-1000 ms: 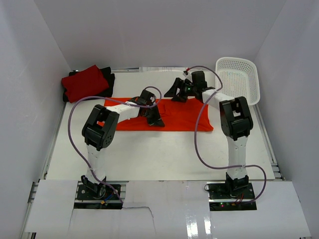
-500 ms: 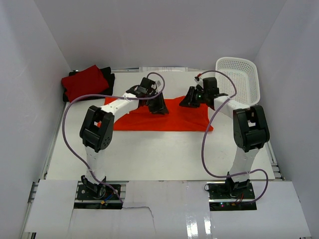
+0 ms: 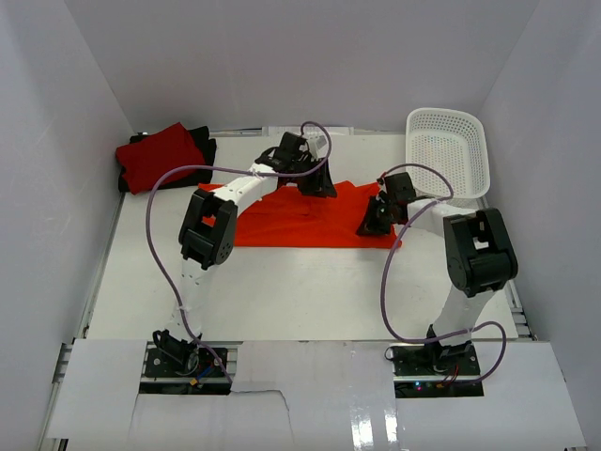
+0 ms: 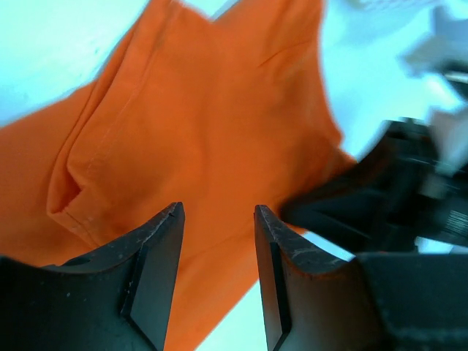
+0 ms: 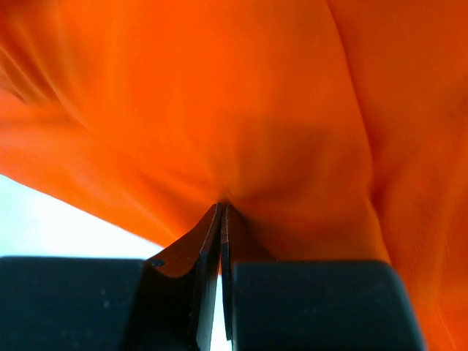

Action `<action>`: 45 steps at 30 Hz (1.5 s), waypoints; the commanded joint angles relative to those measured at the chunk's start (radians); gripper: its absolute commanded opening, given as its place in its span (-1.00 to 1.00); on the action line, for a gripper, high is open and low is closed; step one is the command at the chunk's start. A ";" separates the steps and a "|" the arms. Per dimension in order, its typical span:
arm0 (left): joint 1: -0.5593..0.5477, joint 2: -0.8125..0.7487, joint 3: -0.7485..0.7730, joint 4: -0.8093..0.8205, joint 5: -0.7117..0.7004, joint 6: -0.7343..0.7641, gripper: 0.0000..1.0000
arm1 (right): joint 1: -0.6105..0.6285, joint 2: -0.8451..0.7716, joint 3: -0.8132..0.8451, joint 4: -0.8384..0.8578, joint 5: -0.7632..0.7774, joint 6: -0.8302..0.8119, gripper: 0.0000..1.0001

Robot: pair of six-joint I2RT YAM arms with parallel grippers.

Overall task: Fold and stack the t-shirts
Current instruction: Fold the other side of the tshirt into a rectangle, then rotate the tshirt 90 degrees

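Pinching orange t-shirt (image 3: pixel 310 221) — right gripper (image 5: pixel 221 212) low, left gripper (image 4: pixel 219 213) parted.

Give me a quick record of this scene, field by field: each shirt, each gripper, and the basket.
shirt in work: bright orange cloth t-shirt, partly spread mid-table, rumpled
left gripper: open, above the shirt's far edge, nothing between its fingers
right gripper: shut, pinching orange cloth at the shirt's right side
stack: crimson red folded t-shirt on a black t-shirt, far left corner
basket: white perforated plastic basket, far right corner
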 commanded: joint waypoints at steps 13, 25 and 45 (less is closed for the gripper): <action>-0.003 0.038 -0.051 -0.021 -0.157 0.073 -0.05 | -0.001 -0.216 -0.200 -0.067 0.185 -0.002 -0.85; 0.000 0.067 -0.032 -0.030 -0.321 0.098 -0.06 | -0.005 -0.093 -0.123 -0.090 0.242 -0.010 -0.85; 0.317 -0.220 -0.155 -0.044 -0.219 -0.022 0.00 | -0.026 -0.005 0.036 -0.164 0.234 -0.053 -0.85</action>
